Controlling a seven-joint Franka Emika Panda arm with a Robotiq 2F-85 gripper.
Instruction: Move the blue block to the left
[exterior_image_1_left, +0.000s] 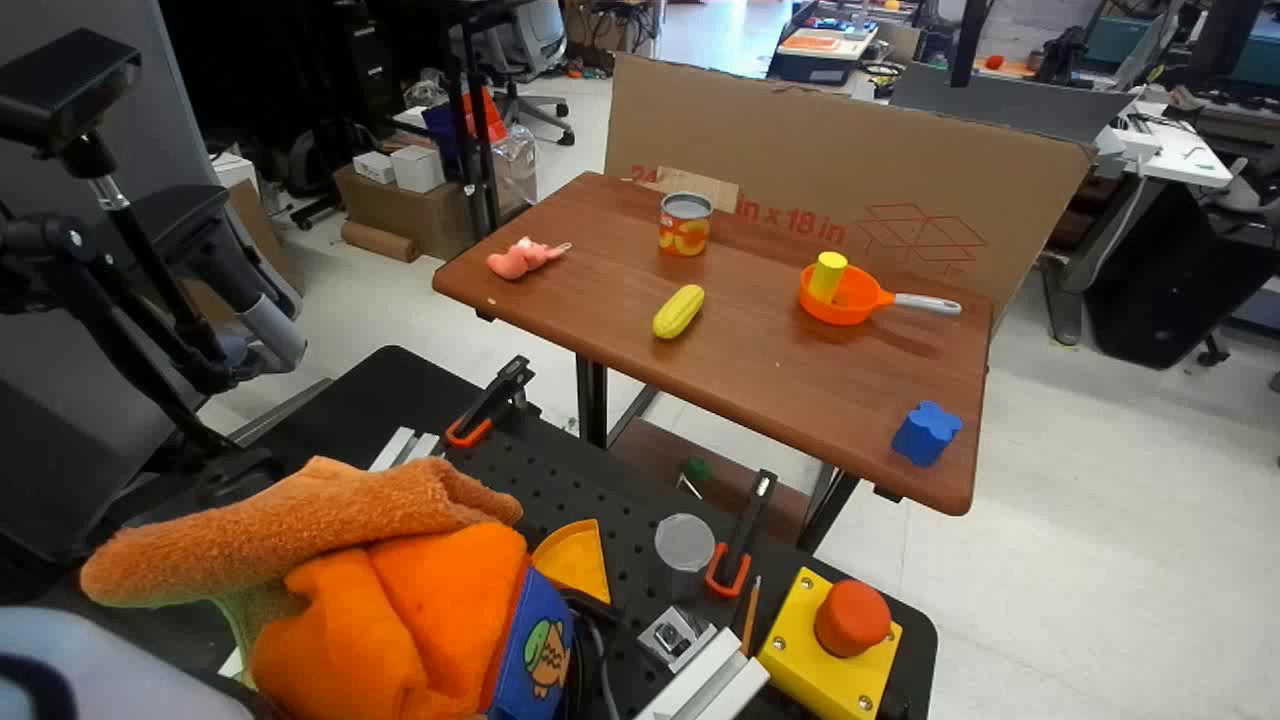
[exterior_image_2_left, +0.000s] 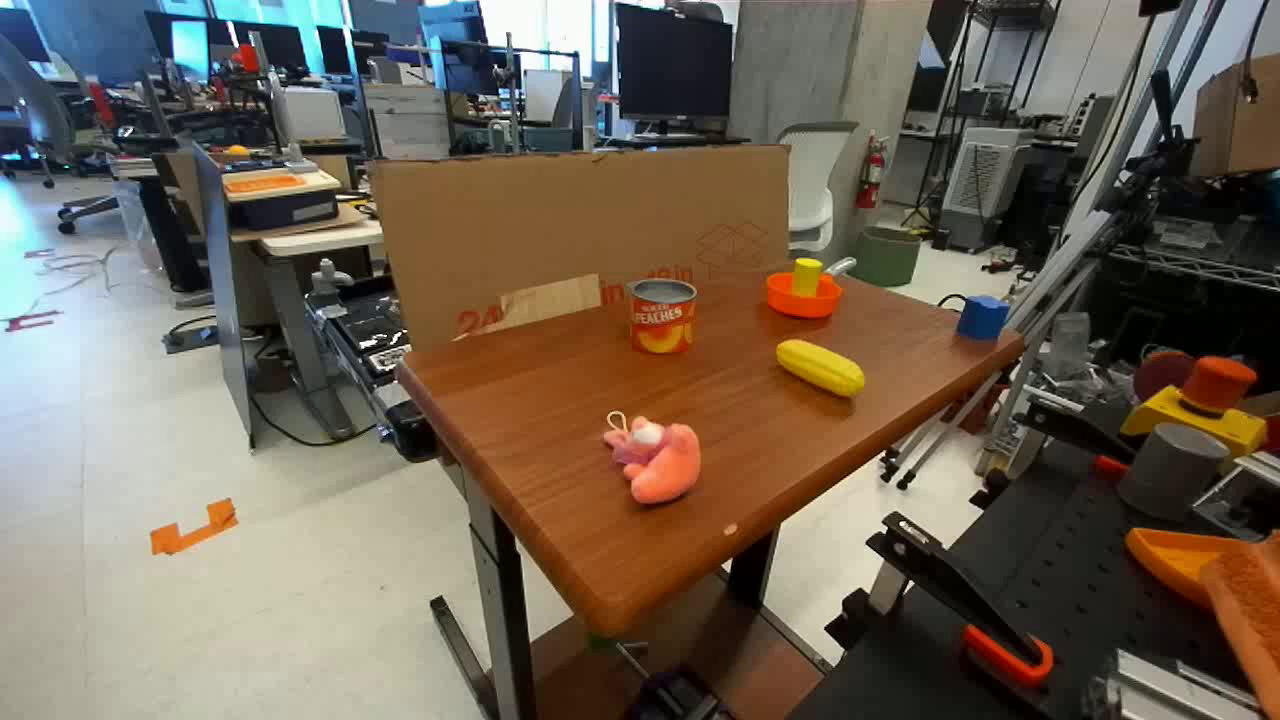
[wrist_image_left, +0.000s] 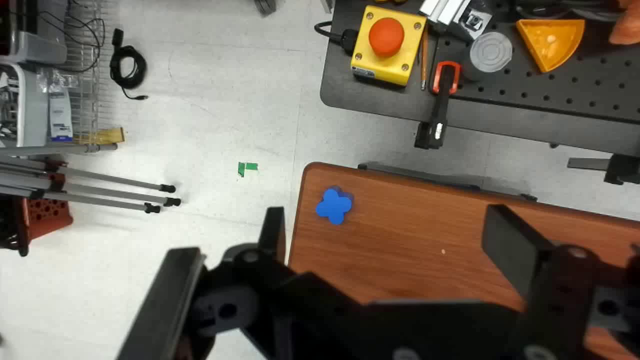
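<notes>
Gripper (wrist_image_left: 384, 235) shows in the wrist view, fingers wide apart. Blue block (wrist_image_left: 334, 205) stands on the table (wrist_image_left: 410, 250) near a rounded corner, apart from the fingers. Both exterior views show it there too, well apart from the orange pan (exterior_image_1_left: 840, 316). Yellow cylinder (exterior_image_1_left: 827, 275) sits inside the pan; grey handle (exterior_image_1_left: 928, 303) sticks out over the table. Yellow toy (exterior_image_1_left: 679, 311) lies between the block and the pink plush (exterior_image_2_left: 665, 470), which lies near the opposite end. Peach can (exterior_image_2_left: 662, 325) stands upright near the cardboard (exterior_image_1_left: 740, 120).
</notes>
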